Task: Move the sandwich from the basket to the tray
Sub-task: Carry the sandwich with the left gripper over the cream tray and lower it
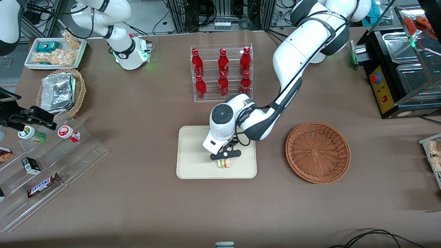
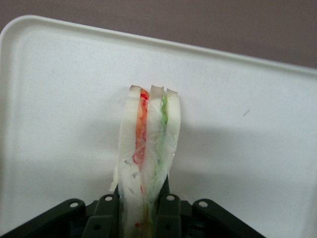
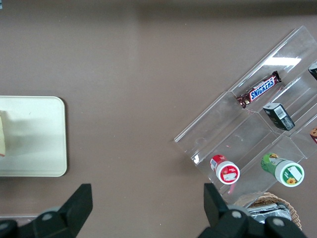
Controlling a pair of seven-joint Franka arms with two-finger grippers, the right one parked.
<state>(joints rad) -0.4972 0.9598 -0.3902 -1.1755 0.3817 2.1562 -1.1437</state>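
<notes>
We have the hand (image 1: 225, 159) low over the tray (image 1: 193, 151), fingers pinched on the sandwich (image 2: 148, 148) — wedge upright, edge down, basket (image 1: 317, 152) emptied. If we let go now, we judge it may topple, since the slippery wrap could cling to a finger.

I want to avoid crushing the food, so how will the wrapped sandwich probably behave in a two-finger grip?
The sandwich, clamped by the gripper over the tray, is probably soft: its bread slices bow slightly between the fingers. Its clear wrap may be slippery. Held on edge, the thin wedge seems likely to tip once released.
</notes>
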